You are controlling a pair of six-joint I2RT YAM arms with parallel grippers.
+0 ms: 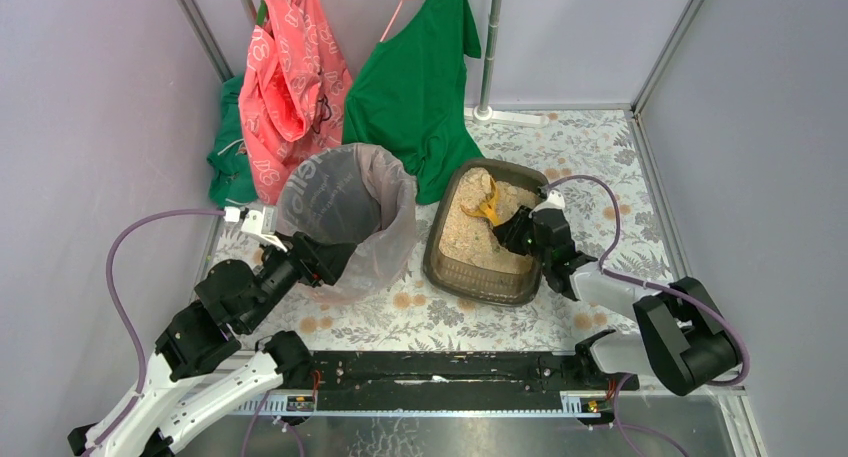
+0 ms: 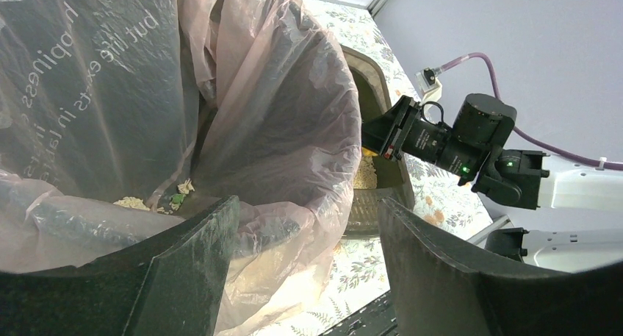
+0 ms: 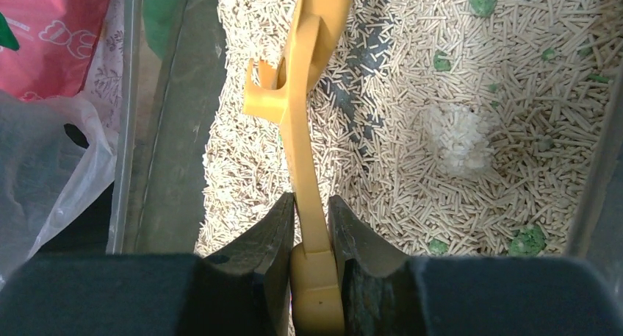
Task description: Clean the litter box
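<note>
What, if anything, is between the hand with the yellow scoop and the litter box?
Nothing visible. The right gripper, shut on the yellow scoop by its handle, hangs inside the litter box, with the scoop's front end down on the litter.

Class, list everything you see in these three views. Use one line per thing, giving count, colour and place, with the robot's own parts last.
litter box: one, dark brown-grey, right of centre
litter: beige pellets, inside the litter box
scoop: one, yellow, over the litter
clump: one, white, on the litter
green bits: several, scattered in the litter
bin: one, clear pinkish liner, left of the litter box
shirt: one, green, on a hanger at the back
pink cloth: one, white print, hanging back left
tablecloth: one, grey floral, under everything
left fingers: two, black, open at the bin's rim
right fingers: two, black, shut on the scoop's handle
</note>
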